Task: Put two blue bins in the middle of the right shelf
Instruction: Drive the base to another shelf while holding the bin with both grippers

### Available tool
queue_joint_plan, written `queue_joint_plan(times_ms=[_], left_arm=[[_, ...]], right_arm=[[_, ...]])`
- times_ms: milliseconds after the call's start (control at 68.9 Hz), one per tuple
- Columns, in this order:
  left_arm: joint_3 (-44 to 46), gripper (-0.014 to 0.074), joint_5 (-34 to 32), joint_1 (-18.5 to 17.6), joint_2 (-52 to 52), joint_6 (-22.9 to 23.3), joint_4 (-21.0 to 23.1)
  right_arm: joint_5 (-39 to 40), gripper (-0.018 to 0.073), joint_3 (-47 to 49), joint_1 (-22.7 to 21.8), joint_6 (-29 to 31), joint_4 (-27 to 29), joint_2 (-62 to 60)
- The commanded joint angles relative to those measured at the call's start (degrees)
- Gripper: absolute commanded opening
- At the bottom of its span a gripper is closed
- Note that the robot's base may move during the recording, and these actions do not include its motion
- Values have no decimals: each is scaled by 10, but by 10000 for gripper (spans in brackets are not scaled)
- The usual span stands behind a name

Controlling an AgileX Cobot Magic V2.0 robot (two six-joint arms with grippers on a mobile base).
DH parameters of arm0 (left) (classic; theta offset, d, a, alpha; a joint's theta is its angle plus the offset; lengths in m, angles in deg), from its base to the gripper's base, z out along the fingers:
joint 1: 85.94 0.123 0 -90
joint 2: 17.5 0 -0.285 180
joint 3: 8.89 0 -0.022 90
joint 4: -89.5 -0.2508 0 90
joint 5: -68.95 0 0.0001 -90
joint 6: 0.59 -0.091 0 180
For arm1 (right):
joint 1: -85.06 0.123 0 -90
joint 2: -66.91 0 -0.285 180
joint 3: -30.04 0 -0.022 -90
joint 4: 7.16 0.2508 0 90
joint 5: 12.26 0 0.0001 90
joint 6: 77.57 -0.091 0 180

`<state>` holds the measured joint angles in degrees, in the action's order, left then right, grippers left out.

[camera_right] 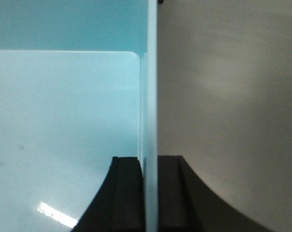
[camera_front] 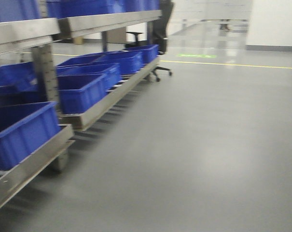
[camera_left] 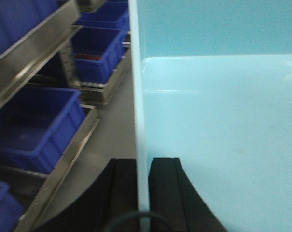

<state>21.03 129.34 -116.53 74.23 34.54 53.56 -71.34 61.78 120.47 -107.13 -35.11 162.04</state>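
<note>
We see the left gripper (camera_left: 143, 164) coming up from 6 o'clock of its wrist view, its two black fingers (camera_left: 167, 193) pinched on the left wall of a pale sky-blue bin (camera_left: 218, 121); one finger sits inside the tub and the other outside; the wall runs edge-on between them from 6 to 12 o'clock, so this pincer is closed on the bin.

The right gripper (camera_right: 149, 162) mirrors that pose in its own view; its fingers rise from 6 o'clock and clamp the opposite wall of the same bin; the tub's glossy inside lies toward 9 o'clock and the grey floor (camera_right: 232, 96) toward 3 o'clock. The bin therefore sits between the two grippers, held by both side walls. We make out only one tub's inside and cannot tell whether a second is nested beneath it.

In the left wrist view a steel rack (camera_left: 34, 53) stands beside the bin from 8 to 11 o'clock, with dark royal-blue bins (camera_left: 34, 121) on its tiers.

The front view is blurred; there the rack fills 8 to 11 o'clock, with the dark bins in a row along its lower tier; the floor spreads from 2 to 6 o'clock. Near 12 o'clock, beyond the rack's far end, stands an office chair (camera_front: 161, 38); a yellow line (camera_front: 232, 64) crosses the floor toward 1 o'clock, with a green marking (camera_front: 196, 55) just behind it.
</note>
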Motion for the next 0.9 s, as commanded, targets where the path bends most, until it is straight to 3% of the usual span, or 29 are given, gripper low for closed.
queue_joint_plan(times_ms=[0,885], left_arm=[[3,-111,-14,0,-8,1,-20],[3,-111,-14,0,-8,1,-20]], right_arm=[[18,-162,2,-4,5,-29,-6],[18,-162,2,-4,5,-29,-6]])
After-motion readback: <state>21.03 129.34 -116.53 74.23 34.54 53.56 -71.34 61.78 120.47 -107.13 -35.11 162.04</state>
